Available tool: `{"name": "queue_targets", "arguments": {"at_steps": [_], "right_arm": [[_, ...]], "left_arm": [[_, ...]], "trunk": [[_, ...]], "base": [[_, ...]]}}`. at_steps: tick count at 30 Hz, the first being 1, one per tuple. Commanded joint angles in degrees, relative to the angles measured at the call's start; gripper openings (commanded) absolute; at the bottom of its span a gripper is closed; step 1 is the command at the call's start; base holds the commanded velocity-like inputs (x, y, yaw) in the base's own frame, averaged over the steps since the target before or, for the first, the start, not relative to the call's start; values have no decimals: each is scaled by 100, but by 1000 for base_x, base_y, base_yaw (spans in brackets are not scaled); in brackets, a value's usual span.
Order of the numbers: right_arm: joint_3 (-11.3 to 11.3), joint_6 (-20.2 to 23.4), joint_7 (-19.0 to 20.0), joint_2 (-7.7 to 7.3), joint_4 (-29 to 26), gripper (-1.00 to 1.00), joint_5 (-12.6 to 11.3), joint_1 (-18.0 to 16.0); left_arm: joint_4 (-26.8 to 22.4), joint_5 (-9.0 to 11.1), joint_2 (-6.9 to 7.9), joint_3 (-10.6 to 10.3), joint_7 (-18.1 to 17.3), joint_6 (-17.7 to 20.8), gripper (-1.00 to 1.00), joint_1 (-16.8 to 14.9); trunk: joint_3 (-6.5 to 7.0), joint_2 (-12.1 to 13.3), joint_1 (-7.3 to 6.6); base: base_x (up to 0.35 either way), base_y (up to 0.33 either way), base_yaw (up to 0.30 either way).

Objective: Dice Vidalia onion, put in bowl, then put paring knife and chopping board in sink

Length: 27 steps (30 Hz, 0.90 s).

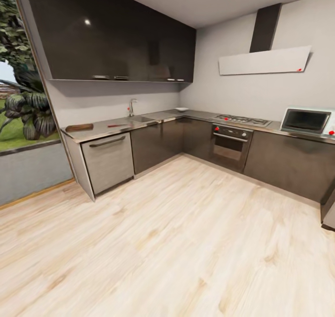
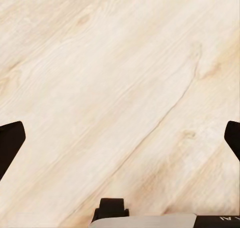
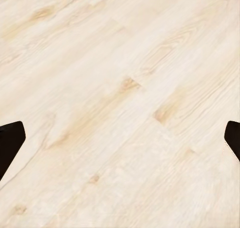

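1. Standing well back from the countertop (image 1: 139, 124) on pale wood floor (image 1: 177, 242); judged as the approach stage, no task step begun.
2. Located on the countertop's left end: chopping board (image 1: 79, 127), long axis running along the counter edge, lying flat and bare.
3. Located between board and sink (image 1: 142, 119): paring knife (image 1: 117, 125), orange-red, long axis roughly parallel to the counter edge (which end is the blade cannot be told at this range).
4. Located near the far corner of the worktop: bowl (image 1: 181, 109), white, well apart from the board.
5. Vidalia onion presumed inside the basin; hidden by the rim.
6. Left gripper (image 2: 120, 138): released, fingers spread wide over floor, holding nothing.
7. Right gripper (image 3: 120, 138): released likewise, empty.
8. Remaining, by judgement: fetching, dicing, transferring, and sinking knife and board.
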Motion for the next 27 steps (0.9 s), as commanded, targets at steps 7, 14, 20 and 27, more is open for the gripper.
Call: {"name": "queue_targets", "arguments": {"at_steps": [7, 14, 20, 27], "right_arm": [[3, -19, -2, 0, 5, 100, 1, -4], [0, -17, -2, 0, 5, 100, 1, -1], [1, -19, -2, 0, 5, 100, 1, -4], [3, -18, -2, 0, 5, 100, 1, -4]], "left_arm": [[-9, 10, 0, 1, 2, -4, 100, 3], [-9, 10, 0, 1, 2, -5, 100, 3], [-9, 10, 0, 1, 2, -6, 100, -1], [-9, 10, 0, 1, 2, -6, 100, 1]], "trunk": [[-5, -2, 3], [-5, -2, 3], [-5, -2, 3], [-5, -2, 3]], "base": [[317, -113, 0], [317, -116, 0], [317, -116, 0], [317, -116, 0]]}}
